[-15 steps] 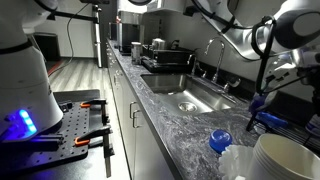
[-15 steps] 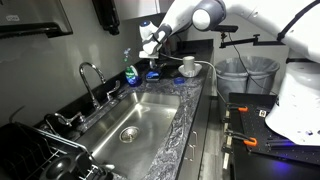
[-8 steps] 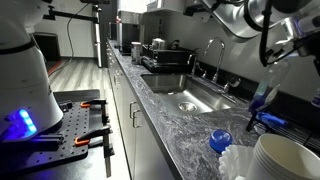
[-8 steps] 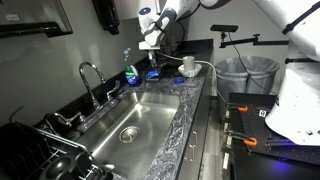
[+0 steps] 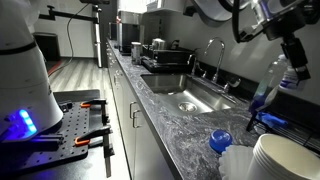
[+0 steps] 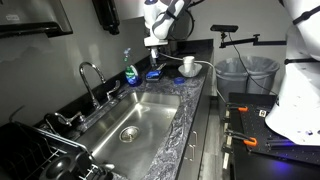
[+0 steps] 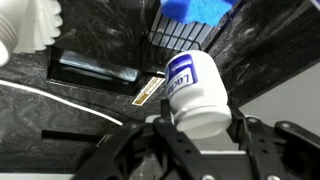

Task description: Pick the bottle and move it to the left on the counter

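Note:
In the wrist view my gripper (image 7: 200,128) is shut on the small pale bottle (image 7: 195,88), which has a blue-lettered label and sits base-first between the jaws. In exterior view 2 the gripper (image 6: 152,41) (image 5: 293,72) holds it well above the far end of the dark marbled counter (image 6: 190,108) (image 5: 165,120), past the steel sink (image 6: 135,122) (image 5: 195,98). The bottle itself is small but can be made out in exterior view 1.
A tall clear bottle with blue liquid (image 6: 131,71) (image 5: 264,92) stands by the wall under the gripper. A blue lid (image 5: 219,141) and stacked white bowls (image 5: 282,160) sit nearby. A white cup (image 6: 188,65), a faucet (image 6: 90,80) and a dish rack (image 6: 40,150) are also there.
The arm has risen from the counter's end by the tall bottle, carrying the small bottle up with it.

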Robot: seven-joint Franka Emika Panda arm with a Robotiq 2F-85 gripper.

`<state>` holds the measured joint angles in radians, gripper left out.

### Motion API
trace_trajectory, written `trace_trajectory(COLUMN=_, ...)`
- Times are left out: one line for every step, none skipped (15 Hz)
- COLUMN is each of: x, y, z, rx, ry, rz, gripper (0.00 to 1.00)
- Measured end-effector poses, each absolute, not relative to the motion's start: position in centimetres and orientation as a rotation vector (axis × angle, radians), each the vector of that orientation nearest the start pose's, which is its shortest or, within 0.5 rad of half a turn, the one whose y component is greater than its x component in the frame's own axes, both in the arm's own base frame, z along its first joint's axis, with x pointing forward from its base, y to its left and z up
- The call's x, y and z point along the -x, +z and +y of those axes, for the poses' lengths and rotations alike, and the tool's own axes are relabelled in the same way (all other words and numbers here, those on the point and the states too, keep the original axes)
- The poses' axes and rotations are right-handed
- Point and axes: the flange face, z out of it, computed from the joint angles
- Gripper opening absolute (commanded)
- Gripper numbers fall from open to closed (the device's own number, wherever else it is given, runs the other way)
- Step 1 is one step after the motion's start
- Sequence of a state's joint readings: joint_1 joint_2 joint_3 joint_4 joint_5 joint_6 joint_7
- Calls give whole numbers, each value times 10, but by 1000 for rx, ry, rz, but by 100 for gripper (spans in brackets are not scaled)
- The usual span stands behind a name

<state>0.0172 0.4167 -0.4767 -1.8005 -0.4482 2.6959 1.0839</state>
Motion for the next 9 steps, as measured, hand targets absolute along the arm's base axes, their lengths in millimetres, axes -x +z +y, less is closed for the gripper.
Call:
trace_trajectory(x=-621, y=393, z=-252, rx=2802, ry=-1007, rz=1692, gripper=28)
trace_trajectory(x=-610, y=395, z=-246, rx=2811, ry=-987, rz=1678, gripper=28)
trace_trajectory(x=-599, y=396, z=-242, rx=2819, ry=-972, rz=1664, gripper=28)
trace_trajectory(x=-590, y=399, z=-239, rx=2823, ry=-960, rz=1654, gripper=28)
trace_trajectory(x=-581, y=400, z=-236, rx=2830, ry=-951, rz=1642, gripper=28)
trace_trajectory(x=-573, y=402, z=-233, rx=2835, ry=-943, rz=1630, gripper=53)
trace_trajectory(x=-566, y=404, z=-231, rx=2833, ry=-935, rz=1622, gripper=53)
trace_trajectory(x=-561, y=405, z=-229, rx=2831, ry=-931, rz=1617, gripper=53)
trace_trajectory(x=-558, y=407, z=-227, rx=2830, ry=-928, rz=1613, gripper=53)
